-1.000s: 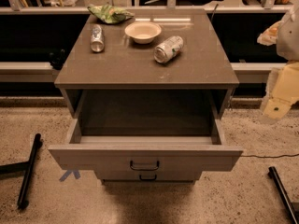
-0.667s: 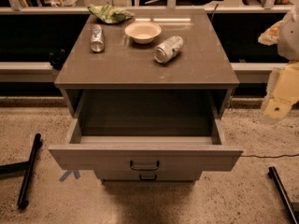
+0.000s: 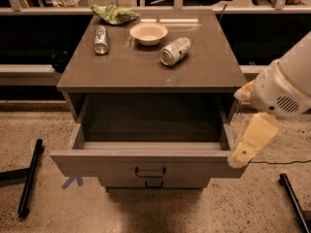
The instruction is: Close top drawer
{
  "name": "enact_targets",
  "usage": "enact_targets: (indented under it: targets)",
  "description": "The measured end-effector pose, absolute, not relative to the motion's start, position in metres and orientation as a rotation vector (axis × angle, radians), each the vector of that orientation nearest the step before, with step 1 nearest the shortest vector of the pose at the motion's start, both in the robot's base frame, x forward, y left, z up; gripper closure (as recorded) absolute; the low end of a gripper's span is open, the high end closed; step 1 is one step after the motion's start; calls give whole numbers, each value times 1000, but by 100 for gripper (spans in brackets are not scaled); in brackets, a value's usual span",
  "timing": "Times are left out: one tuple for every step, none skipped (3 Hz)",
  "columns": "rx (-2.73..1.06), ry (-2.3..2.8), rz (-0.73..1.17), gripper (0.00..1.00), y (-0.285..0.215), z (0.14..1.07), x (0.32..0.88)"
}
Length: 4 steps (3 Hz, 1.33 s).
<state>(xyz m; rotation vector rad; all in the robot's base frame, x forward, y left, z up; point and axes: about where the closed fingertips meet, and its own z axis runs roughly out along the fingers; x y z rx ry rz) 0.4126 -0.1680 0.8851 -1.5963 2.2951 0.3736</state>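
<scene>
1. I can't read any words on the two cans. Both are silver and lie on their sides on top of the cabinet (image 3: 146, 69).
2. One can (image 3: 101, 39) lies near the cabinet's back left corner. The other can (image 3: 175, 51) lies near the middle of the cabinet top, a bit to the right.
3. One pale bowl (image 3: 148, 33) sits on the cabinet top between the cans, toward the back. I see only its bare inside.
4. One crumpled green bag (image 3: 114, 13) lies at the back edge of the cabinet top, on the left.
5. The top drawer (image 3: 146, 160) is pulled far out of the cabinet's front. Its deep box shows bare dark walls and a bare bottom.
6. I count two small dark handles. One handle (image 3: 150, 172) is in the middle of the top drawer's front. The lower handle (image 3: 153, 184) peeks out just under it.
7. The gripper (image 3: 241, 154) is cream-colored and hangs at the top drawer's front right corner. It is spread wide.
8. A blue tape mark (image 3: 73, 181) is on the floor by the cabinet's front left.
</scene>
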Motion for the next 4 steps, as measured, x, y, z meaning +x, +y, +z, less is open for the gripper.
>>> enact_targets:
  targets:
    - [-1591,2296,439,0,-158,876,407]
    - [-1591,2296,437,0,-159,876,407]
    - [-1583,2288,460,0,-156,889,406]
    - [-1565,2329,517,14,-142,879,401]
